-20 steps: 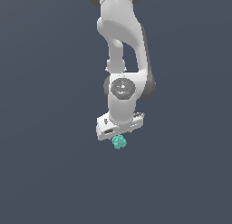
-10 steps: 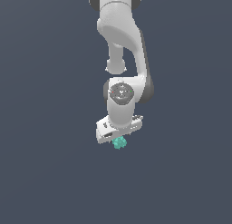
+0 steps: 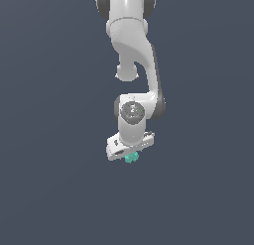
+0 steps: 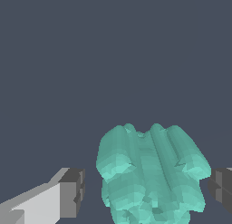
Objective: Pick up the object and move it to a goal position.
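Hanging from the white arm against a plain dark grey backdrop, the claw [image 3: 130, 154] points downward with the teal-green object [image 3: 131, 158] sitting right at its tips. In the exterior view the small lumpy ball peeks out just below the middle of the claw's wide pale body, far narrower than that body. The wrist view shows the object [image 4: 152, 175] between the two grey-padded fingers [image 4: 72, 192], nearer to the one at the picture's far edge, with a clear gap to the other. Whether the pads actually press the ball cannot be told, so the claw's grip stays uncertain. No surface shows beneath the object.
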`<state>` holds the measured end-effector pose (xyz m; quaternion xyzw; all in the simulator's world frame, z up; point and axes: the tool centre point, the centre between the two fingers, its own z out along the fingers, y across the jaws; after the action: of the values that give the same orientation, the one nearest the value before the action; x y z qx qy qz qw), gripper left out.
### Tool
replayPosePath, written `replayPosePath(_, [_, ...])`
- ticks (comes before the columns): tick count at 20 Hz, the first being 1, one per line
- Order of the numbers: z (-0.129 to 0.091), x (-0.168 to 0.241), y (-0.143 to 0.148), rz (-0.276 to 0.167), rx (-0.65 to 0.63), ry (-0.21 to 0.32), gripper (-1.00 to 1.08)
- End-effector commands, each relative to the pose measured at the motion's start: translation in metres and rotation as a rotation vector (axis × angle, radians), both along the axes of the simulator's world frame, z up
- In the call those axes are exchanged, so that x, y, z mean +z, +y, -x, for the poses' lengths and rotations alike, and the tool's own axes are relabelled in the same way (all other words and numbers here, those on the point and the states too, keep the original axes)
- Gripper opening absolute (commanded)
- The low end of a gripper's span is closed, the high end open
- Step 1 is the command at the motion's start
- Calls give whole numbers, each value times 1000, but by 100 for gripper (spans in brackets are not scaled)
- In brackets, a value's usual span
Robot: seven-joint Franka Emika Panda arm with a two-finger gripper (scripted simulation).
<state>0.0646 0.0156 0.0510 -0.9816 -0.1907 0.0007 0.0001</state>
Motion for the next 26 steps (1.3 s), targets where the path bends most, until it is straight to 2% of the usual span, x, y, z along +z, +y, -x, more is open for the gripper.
replayPosePath(1, [-1,-8,0,0,1,-1,100])
replayPosePath(5, [-2,-9,0,0,1,-1,100])
replayPosePath(6, [-2,-9,0,0,1,-1,-100])
replayPosePath(19, [-1,-8,0,0,1,-2,-100])
replayPosePath(26, [11,-4,5,0,1,-2,-100])
